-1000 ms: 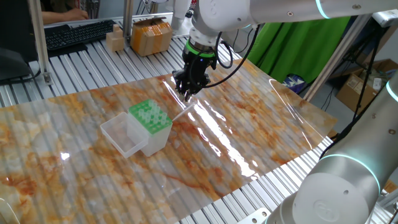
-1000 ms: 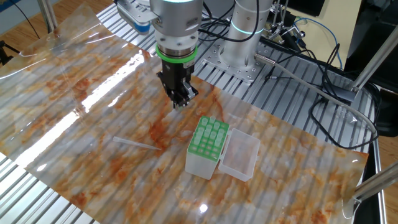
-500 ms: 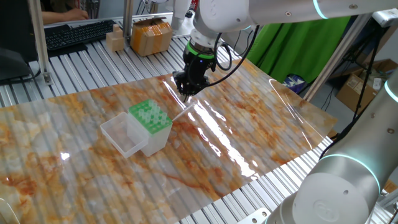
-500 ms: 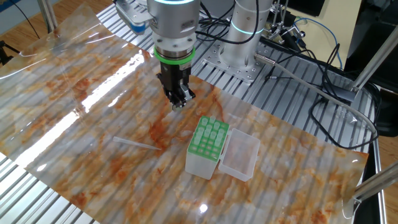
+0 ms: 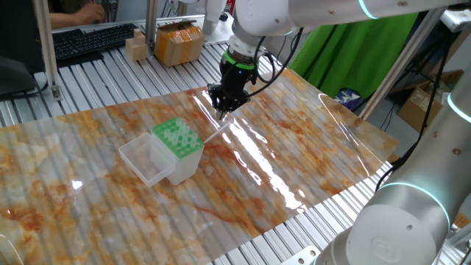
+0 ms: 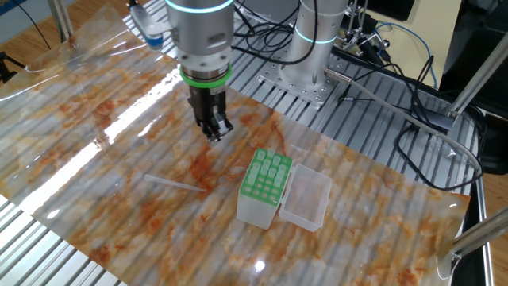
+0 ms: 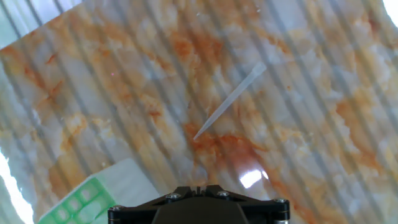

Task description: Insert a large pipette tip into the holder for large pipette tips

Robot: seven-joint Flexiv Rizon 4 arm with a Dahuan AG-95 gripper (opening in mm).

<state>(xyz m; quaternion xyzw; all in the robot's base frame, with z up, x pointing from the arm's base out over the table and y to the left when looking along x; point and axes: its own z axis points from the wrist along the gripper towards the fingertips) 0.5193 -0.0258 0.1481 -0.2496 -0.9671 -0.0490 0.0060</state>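
Note:
The large pipette tip (image 6: 173,183) lies flat on the marbled mat, a thin translucent cone; the hand view shows the pipette tip (image 7: 230,101) running diagonally, and it appears as a faint pipette tip (image 5: 215,134) beside the rack. The holder for large pipette tips (image 6: 267,175) stands to its right, a clear box with a green hole plate and its clear lid (image 6: 305,199) folded open; the same holder (image 5: 178,137) (image 7: 74,202) shows in the other views. My gripper (image 6: 214,135) (image 5: 223,110) (image 7: 198,185) hangs above the mat behind both, shut and holding nothing.
A glossy clear sheet (image 5: 324,140) covers the mat. Cardboard boxes (image 5: 179,42) and a keyboard (image 5: 92,40) sit at the far table edge. A second arm's base (image 6: 309,48) and cables (image 6: 397,95) crowd the side behind the holder.
The shut gripper has drifted sideways over the mat, away from the holder and toward the side where the pipette tip lies. The tip and holder have not moved.

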